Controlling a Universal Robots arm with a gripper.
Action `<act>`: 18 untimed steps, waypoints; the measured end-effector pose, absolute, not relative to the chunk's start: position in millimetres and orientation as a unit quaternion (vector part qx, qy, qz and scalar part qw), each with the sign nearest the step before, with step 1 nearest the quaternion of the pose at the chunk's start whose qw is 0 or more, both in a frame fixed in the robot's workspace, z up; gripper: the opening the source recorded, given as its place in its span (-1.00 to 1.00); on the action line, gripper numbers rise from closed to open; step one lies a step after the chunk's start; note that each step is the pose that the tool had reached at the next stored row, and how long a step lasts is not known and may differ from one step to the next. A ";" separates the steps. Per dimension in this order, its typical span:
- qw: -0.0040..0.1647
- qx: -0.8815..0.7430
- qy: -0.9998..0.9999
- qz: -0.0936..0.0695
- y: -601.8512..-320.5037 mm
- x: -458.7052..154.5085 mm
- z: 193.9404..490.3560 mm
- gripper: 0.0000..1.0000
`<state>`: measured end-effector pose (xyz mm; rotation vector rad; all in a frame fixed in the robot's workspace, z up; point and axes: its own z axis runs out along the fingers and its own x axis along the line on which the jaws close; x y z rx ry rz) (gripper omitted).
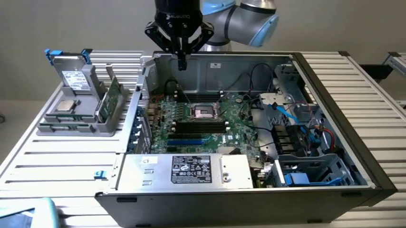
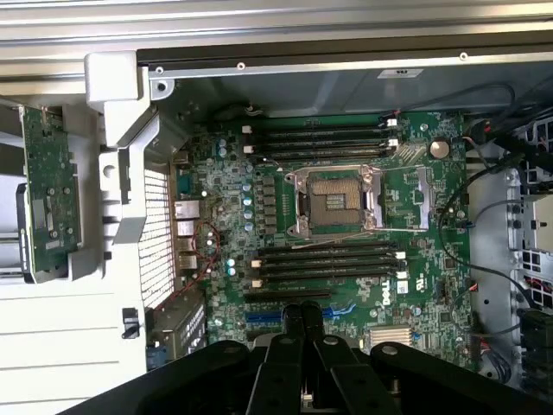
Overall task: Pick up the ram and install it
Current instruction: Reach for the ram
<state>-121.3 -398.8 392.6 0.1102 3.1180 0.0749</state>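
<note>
The ram point(image 1: 66, 126) is showing as a thin, long, dark-green strip. It is lying low along the front of the grey holder point(image 1: 106, 127) on the slatted tabletop point(image 1: 57, 161), over at the exterior view's left. Its chips are too small to make out from here. It is sitting well apart from the arm point(image 1: 247, 21) and nothing is touching it.

The arm is reaching in from behind the open computer case point(image 1: 241, 209) with its wrist pointing straight down. The pincer point(image 1: 182, 64) is hanging above the motherboard, clear of the case's rear wall. Its two fingers are pressing tip to tip and gripping nothing. In the wrist view the pincer point(image 2: 302, 316) is looking straight down onto the motherboard point(image 2: 415, 207), and its rounded fingertips point(image 2: 292, 316) are meeting with no gap.

Counting up now: one arm, one pincer and one holder. The holder is carrying one hard drive point(image 1: 77, 78) standing upright, one silver processor chip point(image 1: 65, 105), one wider green circuit card point(image 1: 111, 97) leaning at the side nearest the case, and the one ram strip. Inside the case, one CPU socket point(image 2: 335, 201) is sitting between two banks of dark memory slots point(image 2: 320, 143), one on either side of it. One power supply point(image 1: 190, 171) is lying along the case's near edge.
</note>
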 end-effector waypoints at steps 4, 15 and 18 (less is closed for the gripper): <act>0.010 0.035 0.999 0.024 -398.8 -125.8 392.7 -0.78; 0.004 0.035 0.999 0.024 -398.8 -160.2 392.6 -0.78; 0.000 0.036 0.999 0.024 -398.8 -170.3 392.7 -0.78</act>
